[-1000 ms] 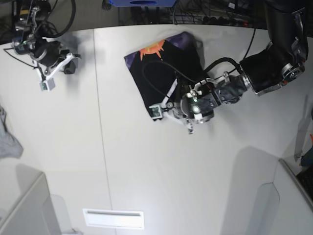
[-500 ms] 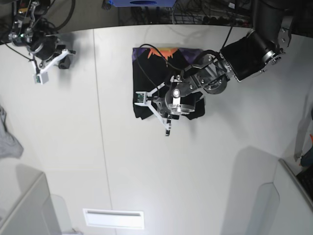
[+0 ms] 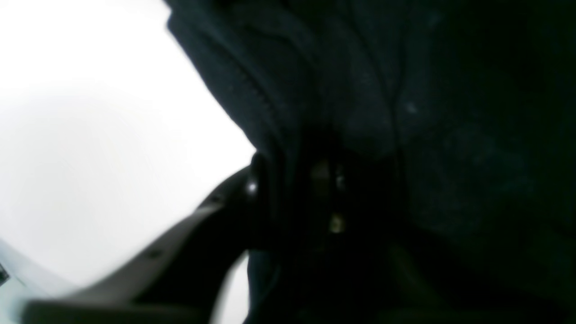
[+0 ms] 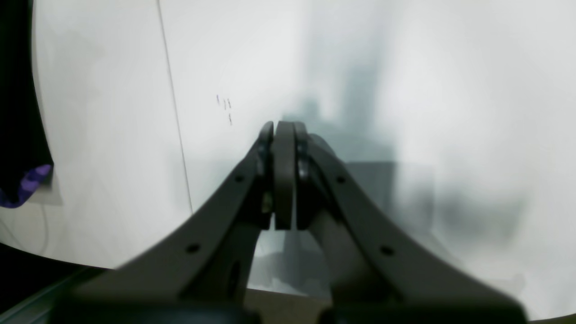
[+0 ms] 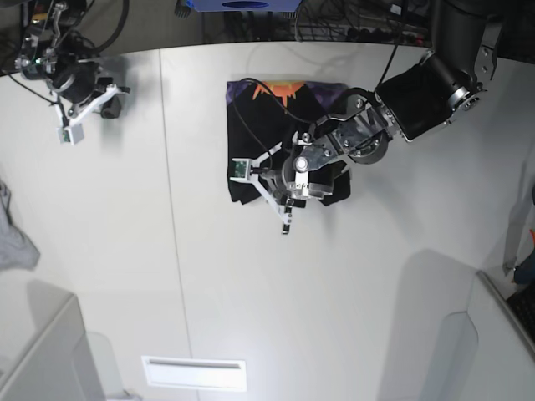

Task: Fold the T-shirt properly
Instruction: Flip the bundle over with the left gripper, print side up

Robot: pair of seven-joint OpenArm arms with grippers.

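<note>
The black T-shirt (image 5: 276, 125) lies folded into a rectangle at the table's back middle, its orange sunburst and purple print at the far edge. My left gripper (image 5: 284, 202) sits on its near edge. In the left wrist view black cloth (image 3: 405, 112) fills the middle and right of the frame, and one dark finger (image 3: 216, 211) meets the cloth's edge over the white table; the other finger is hidden. The left gripper (image 3: 279, 180) looks shut on the cloth. My right gripper (image 5: 111, 100) is shut and empty at the far left, its pads pressed together (image 4: 283, 130). A black and purple corner of the T-shirt (image 4: 20, 148) shows at that view's left edge.
A small grey cloth (image 5: 12, 238) lies at the table's left edge. A white slot plate (image 5: 194, 373) sits near the front. Grey bin walls stand at the front left (image 5: 42, 351) and front right (image 5: 501, 334). A table seam (image 5: 171, 217) runs front to back.
Over the last second my left gripper swung left and turned the T-shirt with it, from skewed to square with the table's far edge. My right arm shifted slightly to the upper left.
</note>
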